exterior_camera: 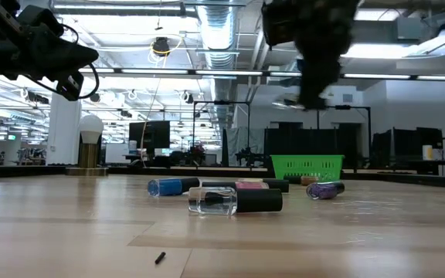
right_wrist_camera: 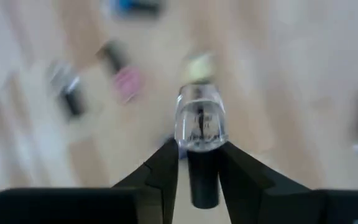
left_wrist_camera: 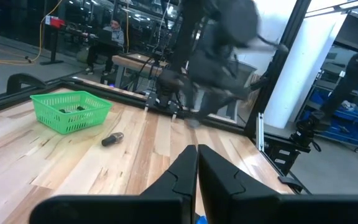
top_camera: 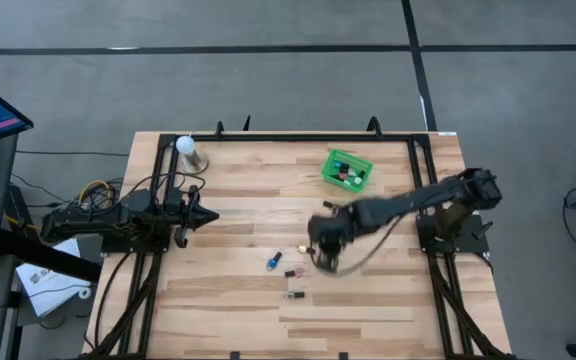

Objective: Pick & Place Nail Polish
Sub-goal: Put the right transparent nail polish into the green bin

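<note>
My right gripper (top_camera: 326, 258) hangs over the middle of the table, shut on a clear nail polish bottle (right_wrist_camera: 199, 121) with a dark cap. Other nail polish bottles lie on their sides on the wood: a blue one (top_camera: 273, 262), a pink one (top_camera: 293, 272), a clear one with a dark cap (exterior_camera: 234, 201) and a purple one (exterior_camera: 324, 189). A green basket (top_camera: 348, 168) at the far side holds several more. My left gripper (top_camera: 206, 215) waits shut and level at the table's left side, touching nothing. My right gripper pinches the bottle's dark cap (right_wrist_camera: 202, 177) between its two fingers. The clear glass body (right_wrist_camera: 199, 124) sticks out past the fingertips. The fingers come from above, pointing steeply down. The bottle is lifted clear of the table, bottom end downward.
A white ball-topped stand (top_camera: 188, 150) sits at the far left corner. One small dark bottle (left_wrist_camera: 112, 139) lies near the basket. Black frame rails run along the table's edges. Bare wood lies toward the near edge.
</note>
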